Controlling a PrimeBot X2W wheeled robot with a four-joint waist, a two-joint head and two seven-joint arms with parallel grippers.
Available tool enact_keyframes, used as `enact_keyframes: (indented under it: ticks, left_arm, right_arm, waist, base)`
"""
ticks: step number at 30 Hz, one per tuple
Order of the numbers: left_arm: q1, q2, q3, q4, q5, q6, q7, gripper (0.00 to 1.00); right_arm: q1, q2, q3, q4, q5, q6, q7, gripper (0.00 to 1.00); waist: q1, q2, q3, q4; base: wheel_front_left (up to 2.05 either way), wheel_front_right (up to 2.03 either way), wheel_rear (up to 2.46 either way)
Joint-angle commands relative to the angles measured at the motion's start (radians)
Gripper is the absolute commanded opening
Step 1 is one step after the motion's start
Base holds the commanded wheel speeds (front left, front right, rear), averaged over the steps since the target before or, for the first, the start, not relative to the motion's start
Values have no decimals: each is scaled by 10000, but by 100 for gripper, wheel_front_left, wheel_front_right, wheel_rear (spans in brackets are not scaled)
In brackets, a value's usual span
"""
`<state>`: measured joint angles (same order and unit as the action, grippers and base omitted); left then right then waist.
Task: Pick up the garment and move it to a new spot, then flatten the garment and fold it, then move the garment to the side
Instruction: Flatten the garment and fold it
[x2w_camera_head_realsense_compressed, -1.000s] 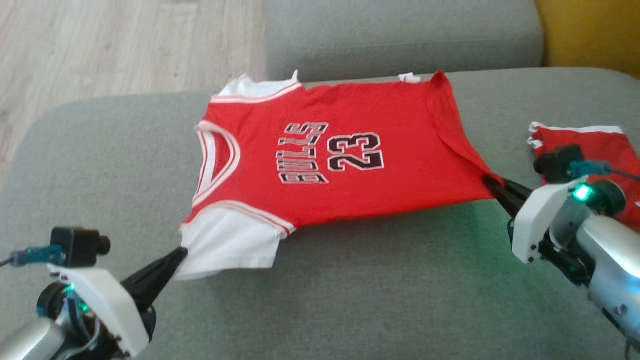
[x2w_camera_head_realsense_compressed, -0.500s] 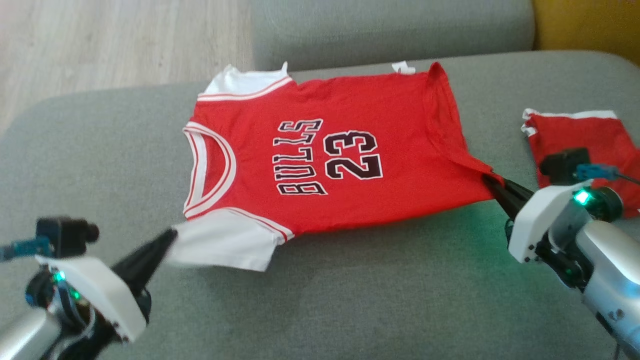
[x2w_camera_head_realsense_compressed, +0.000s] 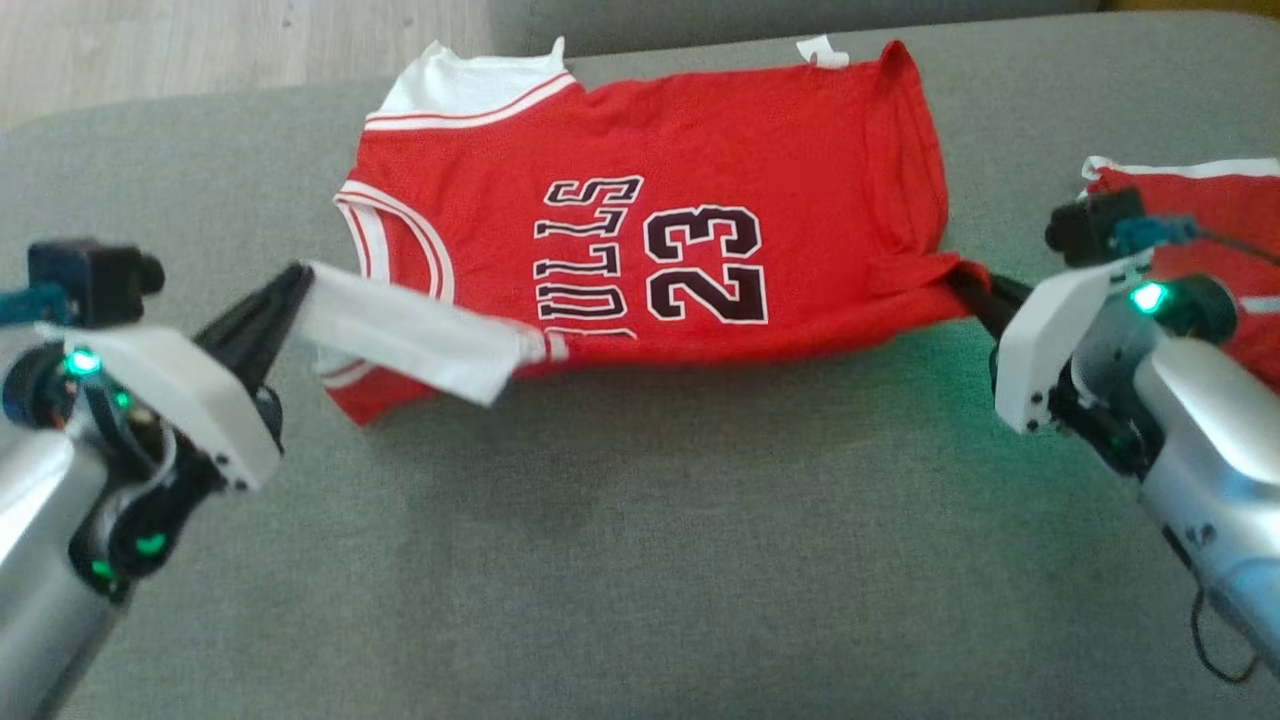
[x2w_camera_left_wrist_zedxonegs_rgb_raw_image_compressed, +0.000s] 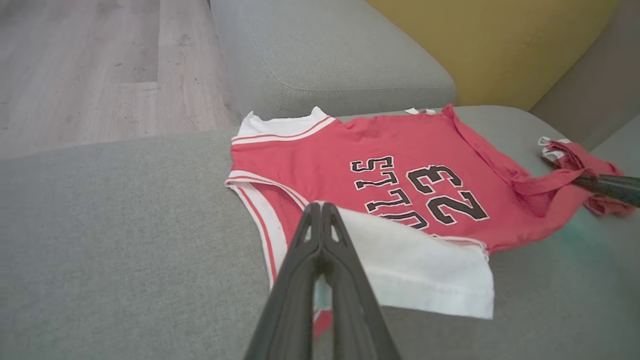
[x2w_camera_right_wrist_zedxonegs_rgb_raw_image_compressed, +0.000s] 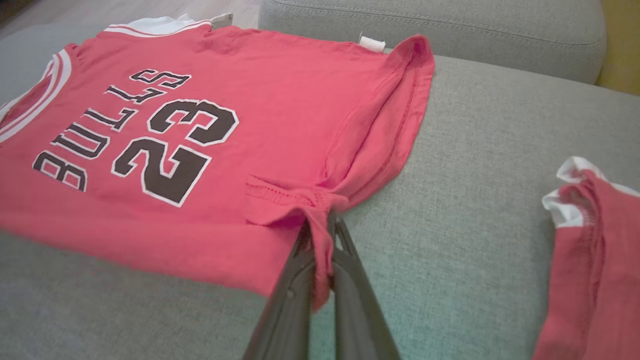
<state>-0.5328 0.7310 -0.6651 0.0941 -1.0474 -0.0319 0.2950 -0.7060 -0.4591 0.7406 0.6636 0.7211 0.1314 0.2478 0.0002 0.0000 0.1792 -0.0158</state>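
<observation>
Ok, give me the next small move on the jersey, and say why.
Probably carry both pinched corners toward the far edge of the jersey. The left gripper is shut on the sleeve, the right gripper on the hem corner, and the near edge is raised over the print.

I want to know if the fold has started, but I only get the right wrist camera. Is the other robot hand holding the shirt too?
Observer: Yes. The left gripper is shut on the white sleeve of the shirt.
Operator: Is that sleeve lying flat on the sofa?
Observer: No. It is lifted off the sofa and drawn over the shirt's front, up to the letters.
</observation>
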Motion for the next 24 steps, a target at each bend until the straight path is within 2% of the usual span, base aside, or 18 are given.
enact_keyframes:
  ticks: [1,11,22,23,24]
  left_arm:
    - [-824,306,479,59,189,-72,25,0]
    - [-2415,-438,12,1842,1030,-439,25,0]
    - [-3896,-1322,-612,3803,1870,-778,-385,0]
    - [-4000,-1443,-606,3997,1921,-748,-512,71]
    - [-4101,-1565,-610,4183,1981,-716,-637,100]
  right_arm:
    - [-325,12,-125,-65,-106,-7,50,0]
    - [-1276,655,-386,1060,-560,-7,422,0]
    - [-2262,1045,-336,2049,-850,-7,165,0]
    - [-2357,1053,-346,2130,-927,-7,2,31]
    - [-2439,1080,-396,2254,-984,-7,-151,100]
  waist:
    - [-2,0,121,-32]
    - [-2,0,661,-65]
    - [-2,0,1300,59]
    - [-2,0,1335,70]
    - [-2,0,1364,79]
  base:
    - [0,0,0]
    - [0,0,0]
    - [0,0,0]
    - [0,0,0]
    - [0,0,0]
